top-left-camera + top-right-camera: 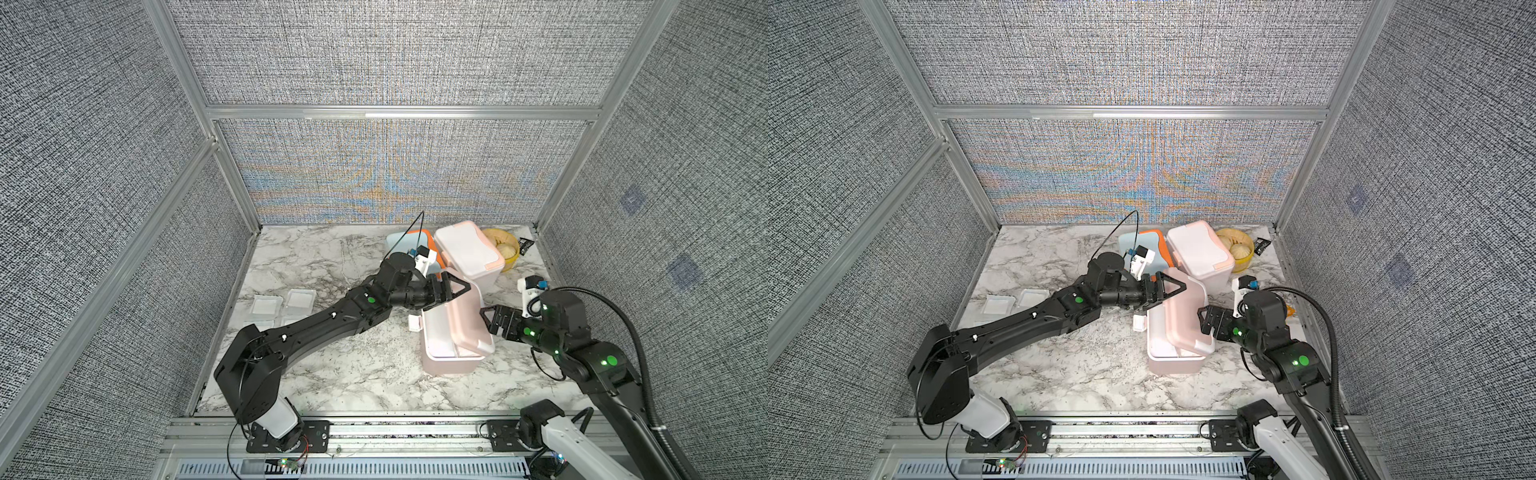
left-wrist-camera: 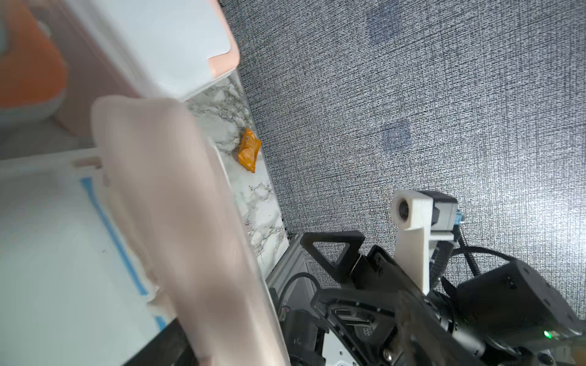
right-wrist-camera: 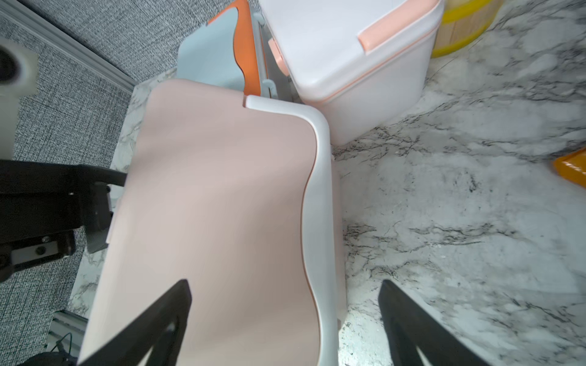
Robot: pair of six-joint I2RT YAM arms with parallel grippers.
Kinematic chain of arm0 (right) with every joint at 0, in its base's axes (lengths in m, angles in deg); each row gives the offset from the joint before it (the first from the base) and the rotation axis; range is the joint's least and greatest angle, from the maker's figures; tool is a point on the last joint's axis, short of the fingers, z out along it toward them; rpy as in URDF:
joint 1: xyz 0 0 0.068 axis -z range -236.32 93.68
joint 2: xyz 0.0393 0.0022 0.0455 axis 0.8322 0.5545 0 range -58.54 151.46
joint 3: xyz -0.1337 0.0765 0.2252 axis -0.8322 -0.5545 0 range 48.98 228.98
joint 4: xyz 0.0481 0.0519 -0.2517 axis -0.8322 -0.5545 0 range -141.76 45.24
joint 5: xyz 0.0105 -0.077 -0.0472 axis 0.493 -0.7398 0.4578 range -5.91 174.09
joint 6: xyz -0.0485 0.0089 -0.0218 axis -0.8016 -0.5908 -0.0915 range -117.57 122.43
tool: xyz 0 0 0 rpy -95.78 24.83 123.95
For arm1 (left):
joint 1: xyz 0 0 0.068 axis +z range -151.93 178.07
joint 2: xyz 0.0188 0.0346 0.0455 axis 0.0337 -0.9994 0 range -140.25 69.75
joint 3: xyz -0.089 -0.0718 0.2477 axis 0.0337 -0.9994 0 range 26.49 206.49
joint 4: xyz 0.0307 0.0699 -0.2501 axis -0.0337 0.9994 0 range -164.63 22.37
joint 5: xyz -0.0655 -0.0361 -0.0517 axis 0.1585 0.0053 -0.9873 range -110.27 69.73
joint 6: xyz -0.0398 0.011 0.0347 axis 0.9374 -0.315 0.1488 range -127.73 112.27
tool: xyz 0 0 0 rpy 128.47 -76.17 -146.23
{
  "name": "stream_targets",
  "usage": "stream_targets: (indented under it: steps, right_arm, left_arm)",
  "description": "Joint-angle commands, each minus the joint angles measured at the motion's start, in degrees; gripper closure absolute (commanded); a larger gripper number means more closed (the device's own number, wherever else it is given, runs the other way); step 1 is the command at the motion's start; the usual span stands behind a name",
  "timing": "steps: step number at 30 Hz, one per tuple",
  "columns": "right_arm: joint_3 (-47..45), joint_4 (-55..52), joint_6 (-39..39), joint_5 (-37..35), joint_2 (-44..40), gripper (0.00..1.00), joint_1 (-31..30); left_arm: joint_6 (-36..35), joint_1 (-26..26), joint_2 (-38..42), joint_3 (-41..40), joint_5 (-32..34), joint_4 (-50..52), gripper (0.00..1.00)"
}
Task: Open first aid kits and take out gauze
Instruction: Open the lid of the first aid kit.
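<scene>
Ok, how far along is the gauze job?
Done: several gauze pads lie on the table. In hand: left gripper, open, straddles the pink kit's half-raised lid; right gripper open beside it. Left: emptying the pink kit, opening the shut white kit; blue kit unclear.

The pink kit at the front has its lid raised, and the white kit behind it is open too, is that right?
Not quite. The pink kit does have its lid raised, but the white kit behind it is shut, with its lid lying flat on the box. Both top views show this, and so does the right wrist view.
</scene>
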Motion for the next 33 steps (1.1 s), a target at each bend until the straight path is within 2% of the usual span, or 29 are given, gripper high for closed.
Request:
stream_targets:
  steps: [1, 9, 13, 16, 22, 28, 30, 33]
  right_arm:
    - [2.07, -2.02, 0.19, -1.69, -2.37, 0.06, 0.08]
    - [8.41, -5.54, -0.69, -1.97, -8.18, 0.07, 0.08]
    - [10.27, -7.84, -2.34, -0.97, -7.79, 0.07, 0.04]
    - [10.33, -9.62, -2.83, -1.23, -6.49, 0.07, 0.08]
    - [9.97, -13.94, -1.94, -6.91, -3.37, 0.13, 0.09]
    - [11.31, -19.41, 3.12, -17.3, -1.6, 0.14, 0.08]
    - [11.85, -21.68, 5.66, -21.28, -1.02, 0.12, 0.09]
    - [13.32, -26.66, 10.71, -28.32, 0.71, 0.01, 0.09]
  left_arm:
    - [-1.26, -1.27, -2.7, 5.28, -0.71, 0.61, 0.11]
    - [-4.05, -4.59, -15.11, 25.29, -0.83, 8.01, 0.1]
    - [-6.02, -5.82, -21.46, 36.29, -1.46, 13.41, 0.1]
    - [-7.28, -5.96, -24.92, 40.7, -1.44, 16.21, 0.09]
    - [-11.14, -5.96, -23.17, 39.85, 1.56, 19.72, 0.07]
    - [-13.23, -6.0, -17.57, 32.11, 6.45, 18.64, 0.05]
    - [-13.67, -5.96, -15.85, 28.69, 8.46, 17.81, 0.05]
    - [-13.7, -5.99, -13.53, 22.53, 11.27, 16.02, 0.05]
